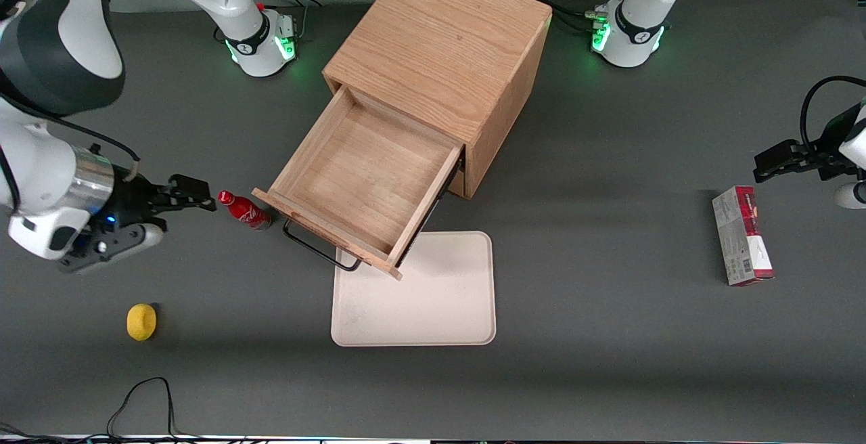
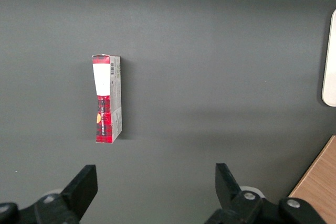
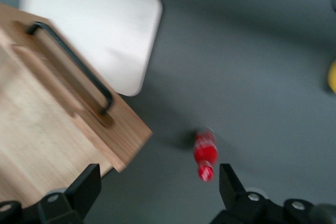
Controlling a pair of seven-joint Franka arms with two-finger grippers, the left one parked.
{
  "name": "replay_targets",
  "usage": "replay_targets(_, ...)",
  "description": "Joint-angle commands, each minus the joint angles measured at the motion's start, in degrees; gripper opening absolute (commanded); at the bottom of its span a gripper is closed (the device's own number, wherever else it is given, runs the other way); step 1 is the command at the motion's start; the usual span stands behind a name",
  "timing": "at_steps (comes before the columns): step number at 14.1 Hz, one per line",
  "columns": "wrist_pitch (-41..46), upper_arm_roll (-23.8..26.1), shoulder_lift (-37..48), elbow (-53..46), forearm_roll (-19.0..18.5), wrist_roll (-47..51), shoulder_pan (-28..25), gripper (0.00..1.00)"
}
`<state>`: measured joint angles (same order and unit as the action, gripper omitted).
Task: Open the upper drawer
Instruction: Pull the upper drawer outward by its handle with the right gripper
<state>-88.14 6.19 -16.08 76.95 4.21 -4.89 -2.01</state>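
The upper drawer stands pulled far out of the oak cabinet, and its shallow plain-wood inside is bare. Its thin black wire handle hangs on the drawer front, over the edge of the tray. My right gripper is open and empty. It hovers toward the working arm's end of the table, apart from the drawer, with a red bottle between it and the drawer front. The right wrist view shows the drawer front, the handle and both open fingers. The lower drawer is hidden under the upper one.
A red bottle stands on the table beside the drawer front corner and shows in the right wrist view. A cream tray lies in front of the cabinet. A lemon lies nearer the camera. A red box lies toward the parked arm's end.
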Motion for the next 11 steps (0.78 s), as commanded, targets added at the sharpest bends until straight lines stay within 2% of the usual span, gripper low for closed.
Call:
replay_targets(1,-5.7,-3.4,15.0,18.9,-1.9,4.1,-0.6,1.00)
replay_targets(4,-12.0,-5.7,27.2,33.2,-2.9,7.7,-0.6,1.00)
replay_targets(8,-9.6,-6.0,29.3,33.5,-8.0,7.8,-0.4,1.00)
replay_targets(11,-9.6,-8.4,28.7,32.8,-7.5,8.2,-0.2,1.00)
